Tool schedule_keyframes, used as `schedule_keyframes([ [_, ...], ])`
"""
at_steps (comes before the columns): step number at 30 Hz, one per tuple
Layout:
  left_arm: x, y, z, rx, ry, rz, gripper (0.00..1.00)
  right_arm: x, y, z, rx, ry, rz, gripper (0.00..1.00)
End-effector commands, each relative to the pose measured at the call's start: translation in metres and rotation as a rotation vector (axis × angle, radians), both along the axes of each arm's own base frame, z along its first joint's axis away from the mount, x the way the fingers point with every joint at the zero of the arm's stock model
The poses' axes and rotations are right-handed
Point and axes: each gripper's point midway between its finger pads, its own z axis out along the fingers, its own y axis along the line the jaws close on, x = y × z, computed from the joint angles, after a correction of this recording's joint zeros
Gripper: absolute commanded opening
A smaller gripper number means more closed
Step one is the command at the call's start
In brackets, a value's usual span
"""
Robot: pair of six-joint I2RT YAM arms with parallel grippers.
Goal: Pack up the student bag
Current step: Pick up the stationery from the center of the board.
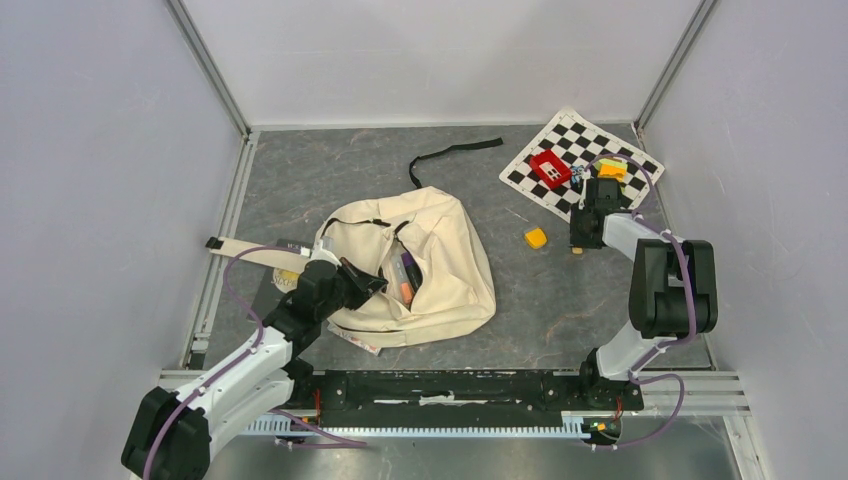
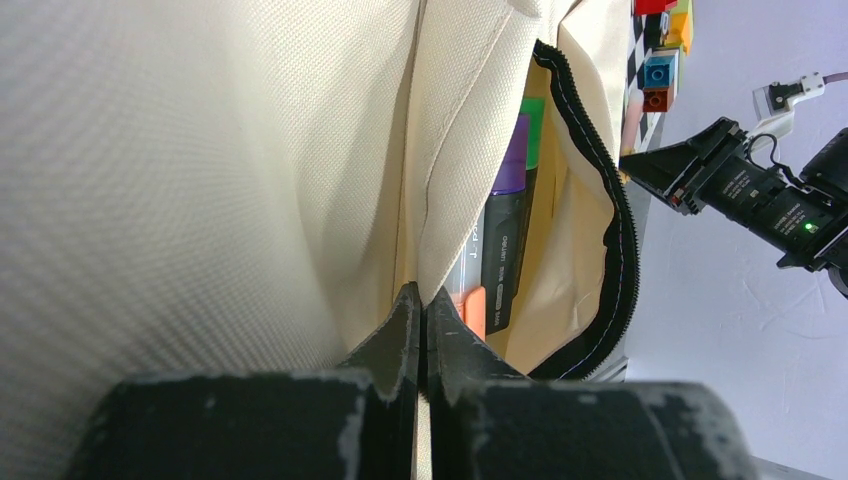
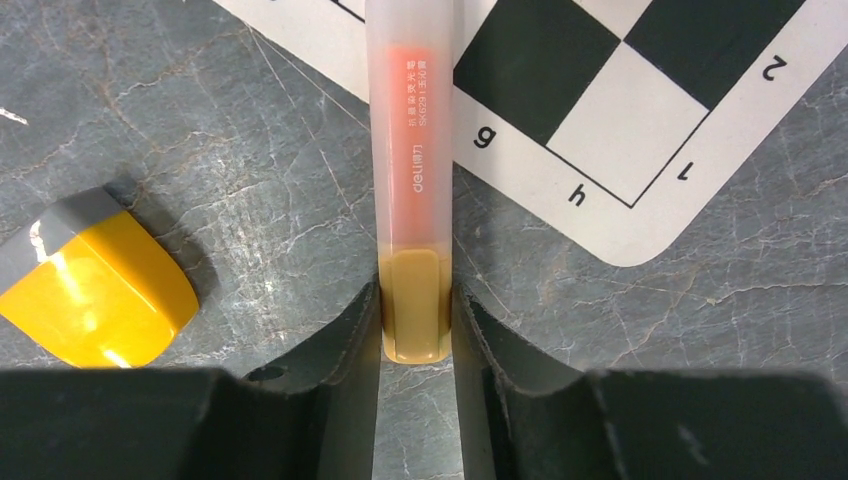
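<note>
Left gripper (image 2: 422,300) is pinched tight on the cream canvas lip of the student bag (image 1: 450,260), which slumps soft and rumpled on the grey marbled tabletop (image 1: 560,300), its black zipper (image 2: 610,230) gaping. Farther out, right gripper (image 3: 416,290) clamps the mustard-capped end of a frosted, tube-shaped highlighter (image 3: 412,130) lying partly across the flat checkered mat (image 3: 620,100).

Showing white-and-black arms (image 1: 240,370), trailing purple cables (image 1: 229,275).
Wearing matte black fingers (image 2: 395,345), pale-scuffed; glowing green behind the right gripper (image 3: 415,300).

Markers (image 1: 404,279) in the student bag (image 1: 450,255) (left); highlighter (image 3: 410,150) at the checkered mat's (image 1: 575,135) edge, right.
</note>
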Motion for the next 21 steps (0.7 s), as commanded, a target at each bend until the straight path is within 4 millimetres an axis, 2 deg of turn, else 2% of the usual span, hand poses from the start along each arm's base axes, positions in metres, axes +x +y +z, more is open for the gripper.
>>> schedule_keyframes([
  [1,-0.004,-0.004,0.004,-0.012,0.013,-0.026,0.02,0.012,0.000,0.010,0.003,-0.031,0.011,0.30],
  [10,-0.002,-0.004,0.005,-0.011,0.012,-0.024,0.02,0.008,0.002,0.018,0.017,-0.029,-0.002,0.00],
  [13,-0.002,-0.004,0.005,-0.012,0.011,-0.025,0.02,0.007,0.008,0.034,0.045,-0.063,0.013,0.00],
  [17,-0.001,-0.005,0.006,-0.017,0.010,-0.021,0.02,0.002,0.015,0.065,0.066,-0.140,0.034,0.00],
  [21,0.001,-0.005,0.005,-0.017,0.009,-0.020,0.02,-0.006,0.039,0.089,0.112,-0.187,0.110,0.00],
])
